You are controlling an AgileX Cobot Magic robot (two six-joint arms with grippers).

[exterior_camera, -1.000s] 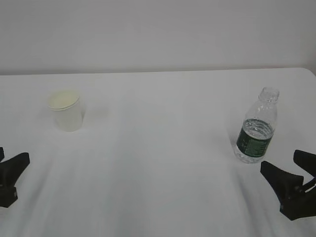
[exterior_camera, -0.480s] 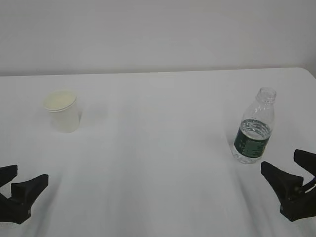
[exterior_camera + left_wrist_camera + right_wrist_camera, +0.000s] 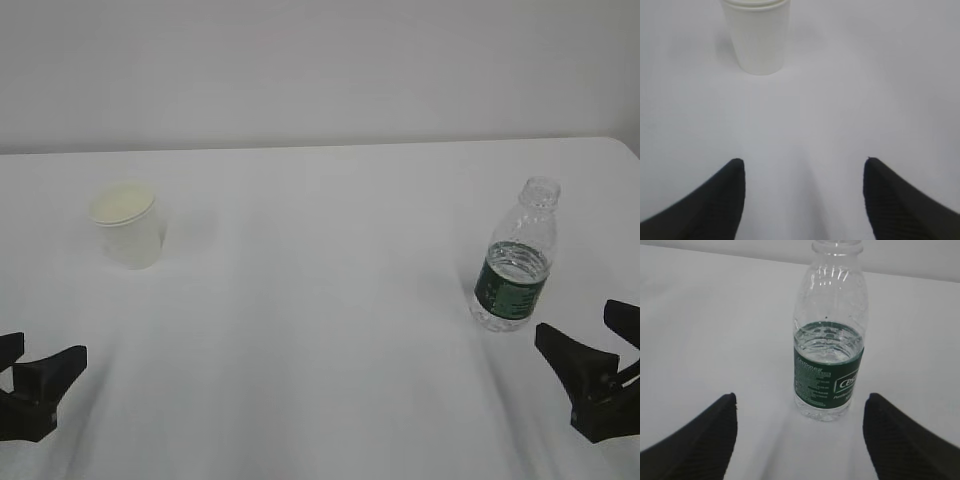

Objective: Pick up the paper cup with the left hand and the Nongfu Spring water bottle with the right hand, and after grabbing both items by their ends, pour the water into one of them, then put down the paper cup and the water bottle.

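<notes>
While both stand upright, cup [image 3: 126, 226] w/ left gripper [image 3: 802, 172] apart, bottle [image 3: 516, 257] w/ right gripper [image 3: 799, 407] apart.

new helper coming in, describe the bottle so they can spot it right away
On the white table, look to the right side, just ahead of the right hand. The water bottle stands upright there: clear, uncapped, with a dark green label, taller than the paper cup far left.
</notes>
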